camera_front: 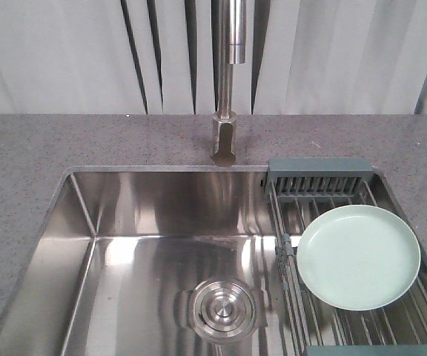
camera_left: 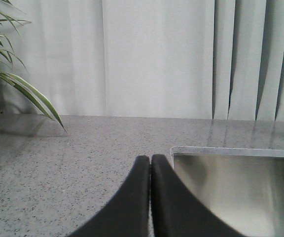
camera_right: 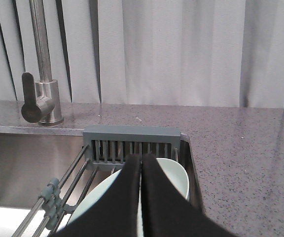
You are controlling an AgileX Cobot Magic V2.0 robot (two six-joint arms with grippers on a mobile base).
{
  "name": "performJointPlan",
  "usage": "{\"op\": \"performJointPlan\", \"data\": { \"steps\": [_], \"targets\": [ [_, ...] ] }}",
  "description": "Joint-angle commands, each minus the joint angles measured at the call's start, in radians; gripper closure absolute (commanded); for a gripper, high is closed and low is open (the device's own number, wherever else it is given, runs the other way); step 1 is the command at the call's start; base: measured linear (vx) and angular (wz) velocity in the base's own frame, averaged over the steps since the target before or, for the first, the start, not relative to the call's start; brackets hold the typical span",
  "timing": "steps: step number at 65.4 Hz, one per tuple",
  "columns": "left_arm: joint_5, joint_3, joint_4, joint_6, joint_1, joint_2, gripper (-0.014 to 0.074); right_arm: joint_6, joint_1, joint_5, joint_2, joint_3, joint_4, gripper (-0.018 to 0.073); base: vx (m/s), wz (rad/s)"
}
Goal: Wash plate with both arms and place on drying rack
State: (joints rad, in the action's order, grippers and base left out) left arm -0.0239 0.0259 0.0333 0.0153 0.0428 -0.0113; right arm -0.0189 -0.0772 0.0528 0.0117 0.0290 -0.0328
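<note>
With the plate (camera_front: 358, 256) lying flat on the drying rack (camera_front: 319, 180) over the sink (camera_front: 161, 222), both pincers, left (camera_left: 150, 159) and right (camera_right: 141, 158), fingers pressed together, should part before the right one pinches its rim.

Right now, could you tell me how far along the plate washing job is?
The plate lies flat on the drying rack over the right side of the sink. Whether it has been washed cannot be told; no water runs from the faucet. Nothing is in hand: the left gripper is shut over the counter, the right gripper shut above the plate.
</note>
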Motion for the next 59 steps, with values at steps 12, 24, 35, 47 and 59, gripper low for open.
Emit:
{"op": "performJointPlan", "data": {
  "steps": [12, 24, 35, 47, 59],
  "targets": [
    [0.071, -0.029, 0.010, 0.001, 0.001, -0.014, 0.0603, 0.089, 0.000, -0.072, 0.005, 0.003, 0.077, 0.0564, 0.00, 0.00],
    [0.071, -0.029, 0.010, 0.001, 0.001, -0.014, 0.0603, 0.057, 0.000, -0.071, 0.005, 0.003, 0.066, 0.0564, 0.00, 0.00],
    [0.071, -0.029, 0.010, 0.001, 0.001, -0.014, 0.0603, 0.028, 0.000, -0.072, 0.005, 0.003, 0.044, 0.0564, 0.00, 0.00],
    [0.071, -0.029, 0.010, 0.001, 0.001, -0.014, 0.0603, 0.029, 0.000, -0.072, 0.005, 0.002, 0.044, 0.0564, 0.00, 0.00],
    [0.071, -0.029, 0.010, 0.001, 0.001, -0.014, 0.0603, 0.030, 0.000, -0.072, 0.005, 0.002, 0.044, 0.0564, 0.00, 0.00]
  ]
}}
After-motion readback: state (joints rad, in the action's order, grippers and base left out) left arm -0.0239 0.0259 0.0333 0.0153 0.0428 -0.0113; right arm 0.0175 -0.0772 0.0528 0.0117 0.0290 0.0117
